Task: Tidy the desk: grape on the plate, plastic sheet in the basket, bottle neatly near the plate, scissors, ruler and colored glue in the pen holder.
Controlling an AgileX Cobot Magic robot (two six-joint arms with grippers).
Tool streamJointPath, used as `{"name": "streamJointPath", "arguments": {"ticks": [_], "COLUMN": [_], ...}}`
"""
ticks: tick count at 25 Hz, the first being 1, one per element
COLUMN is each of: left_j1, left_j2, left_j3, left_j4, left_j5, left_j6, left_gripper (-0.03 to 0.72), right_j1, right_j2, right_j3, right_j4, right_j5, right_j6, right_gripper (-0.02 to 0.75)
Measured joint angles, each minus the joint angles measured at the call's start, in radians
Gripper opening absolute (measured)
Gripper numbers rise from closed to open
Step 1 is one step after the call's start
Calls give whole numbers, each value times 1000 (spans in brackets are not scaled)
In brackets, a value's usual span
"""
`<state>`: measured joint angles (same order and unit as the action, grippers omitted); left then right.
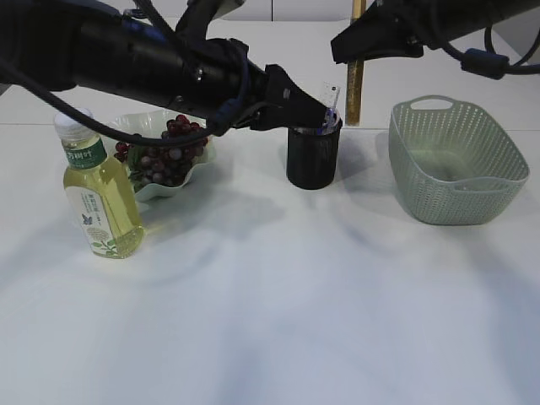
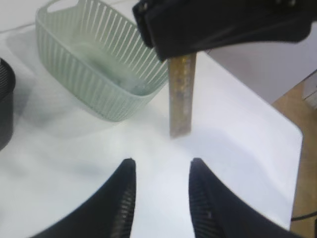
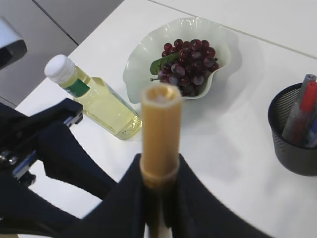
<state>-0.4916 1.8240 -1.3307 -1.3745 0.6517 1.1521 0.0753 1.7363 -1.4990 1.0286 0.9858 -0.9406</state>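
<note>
My right gripper (image 3: 159,168) is shut on the wooden ruler (image 3: 159,126), which hangs upright (image 1: 355,93) high above the table, on the near side of the black mesh pen holder (image 1: 313,157). My left gripper (image 2: 162,164) is open and empty, and it hovers high above the table, short of the holder. Coloured glue pens (image 3: 303,110) stand in the holder (image 3: 292,144). Dark grapes (image 3: 190,58) lie on the pale plate (image 3: 143,54). The yellow bottle (image 1: 99,192) stands upright beside the plate (image 1: 152,192). The scissors cannot be made out. A faint clear sheet seems to lie in the basket (image 1: 456,190).
The left arm (image 1: 135,59) stretches across the plate and bottle towards the holder. The right arm (image 1: 405,29) comes in from the upper right. The basket (image 2: 94,84) stands to the right of the holder. The table's edge (image 2: 292,129) lies beyond the holder.
</note>
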Motion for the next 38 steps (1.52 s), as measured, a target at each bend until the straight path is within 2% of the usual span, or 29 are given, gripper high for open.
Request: {"name": "streamJointPath", "arguments": {"ticks": [4, 9, 16, 20, 24, 31, 38], "left_j1": [0, 0, 0, -2, -23, -35, -36], "left_j2": [2, 2, 17, 58, 89, 128, 138], "left_j3": [-62, -142, -192, -245, -284, -303, -303], "left_j4": [317, 723, 988, 1051, 1081, 1156, 1187], "left_j5": [10, 78, 128, 187, 221, 259, 256], "left_j6": [-177, -479, -851, -926, -948, -1087, -1111], "left_gripper": [267, 262, 240, 239, 239, 239, 239], "right_j1": [0, 0, 0, 0, 3, 94, 131], "right_j2": [0, 0, 0, 22, 77, 146, 262], "right_j3": [0, 0, 0, 0, 0, 0, -94], "right_j4": [-38, -76, -117, -110, -35, 51, 82], "right_j5": [-11, -53, -147, -219, -282, -460, -571], "right_j6": [-2, -5, -7, -54, -159, -344, -384], "right_gripper": [116, 115, 115, 115, 115, 115, 115]}}
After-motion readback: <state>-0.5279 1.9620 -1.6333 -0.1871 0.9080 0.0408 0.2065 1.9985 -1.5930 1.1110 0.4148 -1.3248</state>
